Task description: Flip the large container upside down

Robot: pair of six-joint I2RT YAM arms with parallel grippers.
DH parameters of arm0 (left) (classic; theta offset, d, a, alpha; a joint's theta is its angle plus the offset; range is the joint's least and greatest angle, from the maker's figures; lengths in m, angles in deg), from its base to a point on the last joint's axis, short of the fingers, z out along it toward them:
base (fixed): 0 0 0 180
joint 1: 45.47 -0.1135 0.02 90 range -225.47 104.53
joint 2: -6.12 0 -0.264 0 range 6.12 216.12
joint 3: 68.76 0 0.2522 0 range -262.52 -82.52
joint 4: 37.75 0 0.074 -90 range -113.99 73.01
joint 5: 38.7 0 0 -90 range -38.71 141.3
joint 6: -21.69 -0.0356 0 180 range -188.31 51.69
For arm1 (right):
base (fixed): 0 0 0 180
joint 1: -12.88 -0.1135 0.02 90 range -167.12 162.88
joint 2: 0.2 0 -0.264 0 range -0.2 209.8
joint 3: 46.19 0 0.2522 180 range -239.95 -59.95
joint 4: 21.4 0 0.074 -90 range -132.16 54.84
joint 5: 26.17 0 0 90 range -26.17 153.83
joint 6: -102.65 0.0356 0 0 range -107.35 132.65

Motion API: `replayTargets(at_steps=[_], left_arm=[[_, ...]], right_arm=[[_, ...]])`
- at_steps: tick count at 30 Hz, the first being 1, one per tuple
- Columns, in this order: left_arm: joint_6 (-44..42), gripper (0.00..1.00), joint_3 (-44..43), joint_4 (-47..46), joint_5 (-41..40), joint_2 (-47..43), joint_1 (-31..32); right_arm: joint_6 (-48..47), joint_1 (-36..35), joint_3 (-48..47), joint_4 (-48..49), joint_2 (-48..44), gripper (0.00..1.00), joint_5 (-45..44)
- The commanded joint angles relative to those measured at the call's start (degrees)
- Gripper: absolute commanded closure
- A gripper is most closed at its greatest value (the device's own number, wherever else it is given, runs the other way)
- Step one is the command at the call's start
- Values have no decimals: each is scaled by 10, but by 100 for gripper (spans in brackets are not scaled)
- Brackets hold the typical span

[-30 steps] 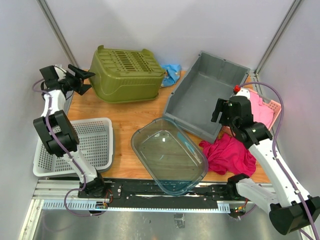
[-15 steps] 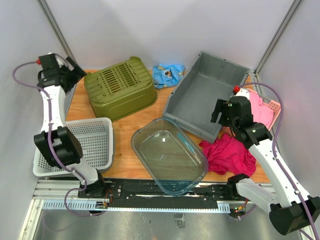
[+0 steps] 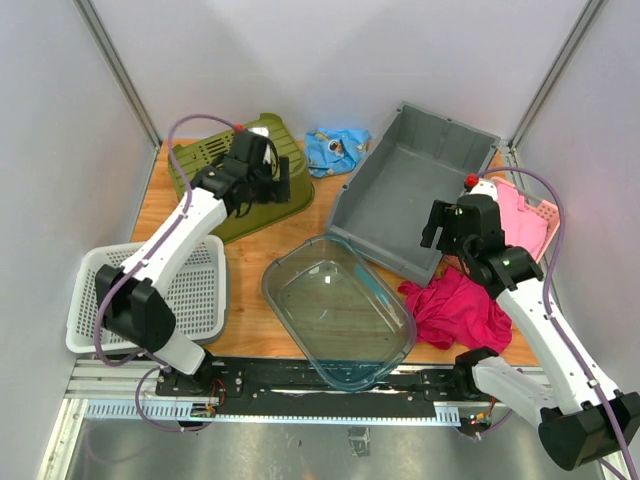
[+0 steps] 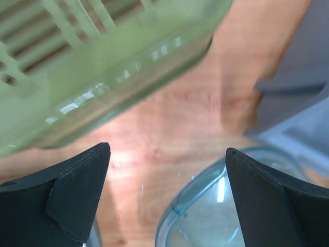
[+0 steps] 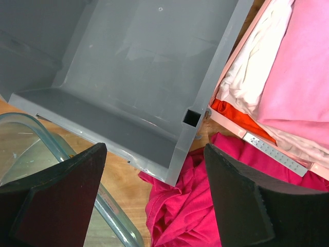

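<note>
An olive slatted basket [image 3: 200, 165] lies bottom up at the back left; its blurred edge shows in the left wrist view [image 4: 103, 56]. My left gripper [image 3: 275, 185] hovers open and empty over the basket's right side, and in its wrist view [image 4: 167, 150] bare wood lies between its fingers. A large grey bin [image 3: 410, 190] stands open side up at the back right. My right gripper [image 3: 452, 222] is open and empty above the bin's near right corner [image 5: 198, 118].
A clear plastic tub [image 3: 338, 310] sits in the front middle. A magenta cloth [image 3: 460, 310] lies right of it. A pink basket of clothes [image 3: 525, 215] stands at the right edge, a white basket [image 3: 190, 290] at the front left, and a blue cloth [image 3: 338, 148] at the back.
My left arm has swung from the far left corner to above the olive basket's right side. The basket has shifted left and turned. The right arm has not moved.
</note>
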Motion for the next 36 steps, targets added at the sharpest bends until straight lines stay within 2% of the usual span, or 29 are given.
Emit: replayTargets(at_steps=[1,4,9,15,21,25,29,32,36], left_arm=[[5,1,68,23,24,28,8],[18,1,107,21,13,45,-19],[26,1,121,-14,25,56,-124],[46,1,54,-48,39,97,-241],[65,1,-17,-78,65,108,-273],[54,1,8,-100,55,28,-241],[30,1,34,-103,-9,-52,-120],[36,1,39,-95,-28,-59,-45],[46,1,28,-100,-36,0,37]], right_arm=[[3,-9,2,4,1,21,2],[1,-9,3,3,-2,21,2],[-5,-8,11,3,-12,21,-5],[-10,-8,14,-1,-13,21,-10],[-12,-9,15,-3,-21,22,-9],[-18,-8,14,-4,-25,21,-2],[-15,-8,18,10,-15,22,5],[-11,-8,12,16,6,22,14],[-2,-8,5,15,22,22,24]])
